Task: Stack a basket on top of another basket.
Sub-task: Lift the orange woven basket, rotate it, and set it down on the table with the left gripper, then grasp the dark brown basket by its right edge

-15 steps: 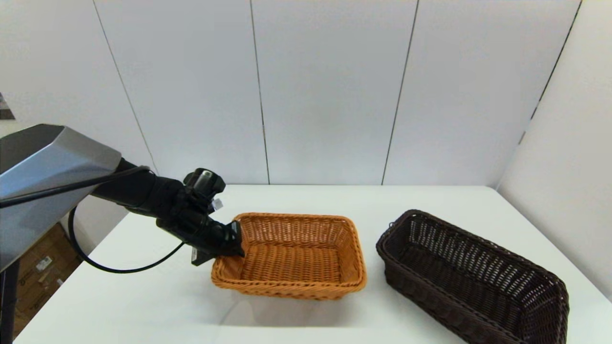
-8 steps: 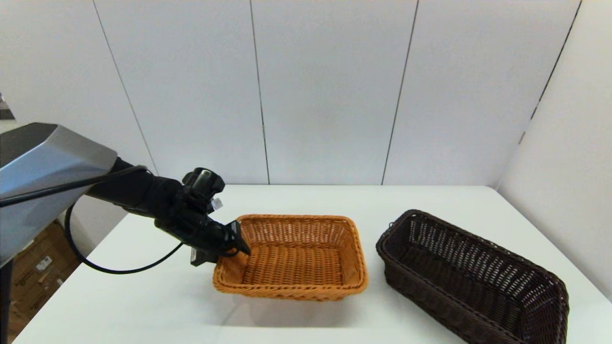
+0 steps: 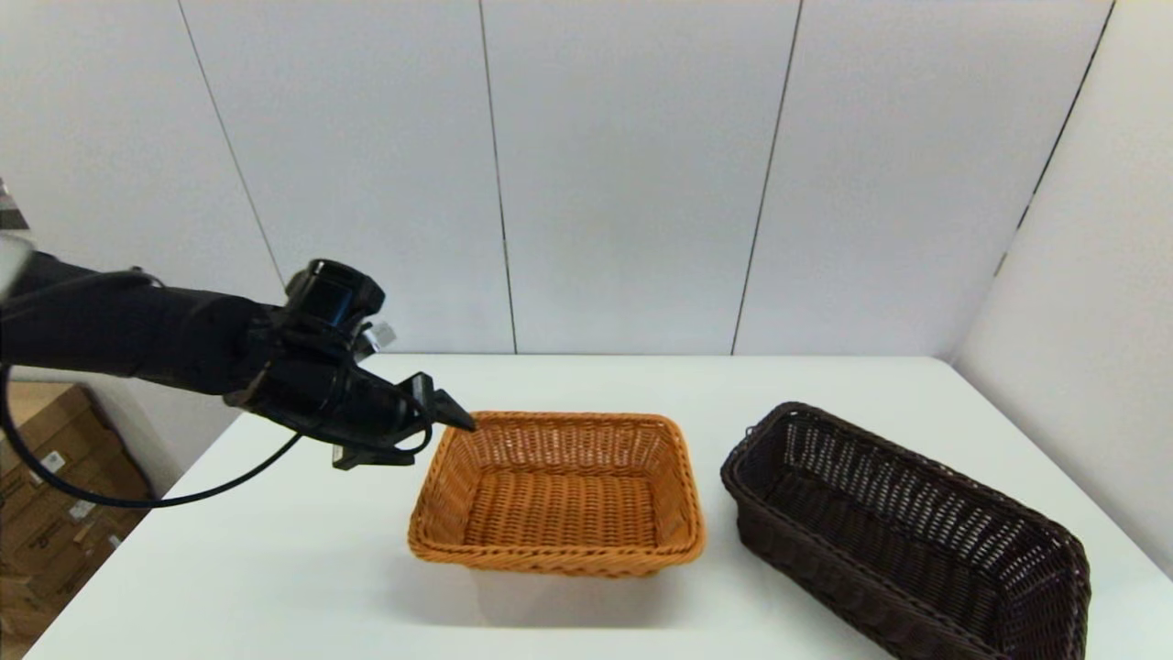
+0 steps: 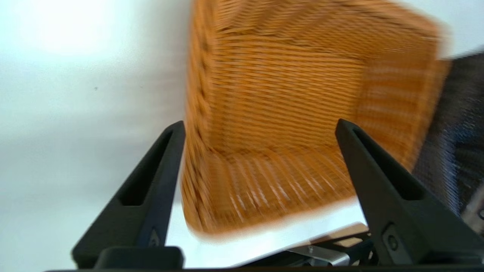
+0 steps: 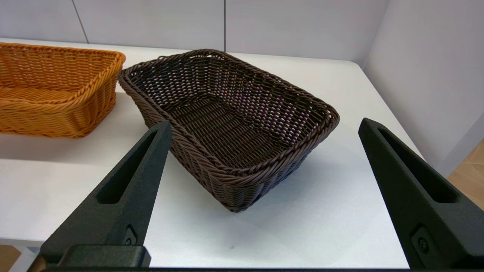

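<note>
The dark brown, almost black rectangular woven wicker basket [image 3: 903, 532] with open-weave sides sits upright on the white table [image 3: 275, 568], to the right of the orange-tan rectangular woven wicker basket [image 3: 559, 490] with flared sides and a braided rim. The two baskets stand near each other with a strip of bare table between them, not touching, and neither is stacked on the other. The dark basket lies at an angle to the orange one, its far corner turned toward the orange basket's right side, and nothing is inside it. In the right wrist view the dark basket [image 5: 230, 124] lies beyond the right gripper [image 5: 264, 124], whose two black fingers are spread wide apart and hold nothing; the orange basket [image 5: 56, 90] shows at its side. That arm is out of the head view.

The orange basket also sits flat on the table and holds nothing. The left gripper [image 3: 438, 414] hovers above the orange basket's far left corner, level with or just over the rim, on the side away from the dark basket. In the left wrist view its fingers [image 4: 151, 192] stand well apart with the orange basket [image 4: 287, 113] seen between them, gripping nothing.
</note>
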Available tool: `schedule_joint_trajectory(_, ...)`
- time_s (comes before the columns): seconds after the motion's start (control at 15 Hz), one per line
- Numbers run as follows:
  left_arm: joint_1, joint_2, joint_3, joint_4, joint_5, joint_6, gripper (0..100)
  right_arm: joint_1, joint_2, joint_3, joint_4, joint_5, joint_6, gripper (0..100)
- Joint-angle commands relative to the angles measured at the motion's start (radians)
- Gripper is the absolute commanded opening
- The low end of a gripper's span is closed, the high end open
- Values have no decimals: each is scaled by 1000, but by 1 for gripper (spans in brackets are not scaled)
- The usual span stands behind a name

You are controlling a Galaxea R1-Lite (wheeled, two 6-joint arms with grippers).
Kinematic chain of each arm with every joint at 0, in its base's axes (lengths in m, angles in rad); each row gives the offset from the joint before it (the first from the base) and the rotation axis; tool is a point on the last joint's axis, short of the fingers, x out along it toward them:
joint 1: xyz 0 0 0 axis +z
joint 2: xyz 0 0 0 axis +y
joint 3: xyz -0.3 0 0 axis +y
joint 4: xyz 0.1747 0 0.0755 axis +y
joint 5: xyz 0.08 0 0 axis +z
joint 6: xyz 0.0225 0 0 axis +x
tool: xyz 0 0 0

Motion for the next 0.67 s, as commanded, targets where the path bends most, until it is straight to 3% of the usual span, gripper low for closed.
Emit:
schedule_joint_trajectory(0.07,-4,-431,189,6,94,148,100,0,2,0,0,1,0,100)
schedule_joint_trajectory(0.2,-4,-589,304,37,117,217,100,0,2,2,0,0,0,100)
schedule_joint_trajectory(0.4,-4,-851,402,183,189,284,100,0,2,2,0,0,0,100)
schedule_joint_trajectory(0.67,-4,-1158,468,287,252,315,100,0,2,2,0,0,0,100)
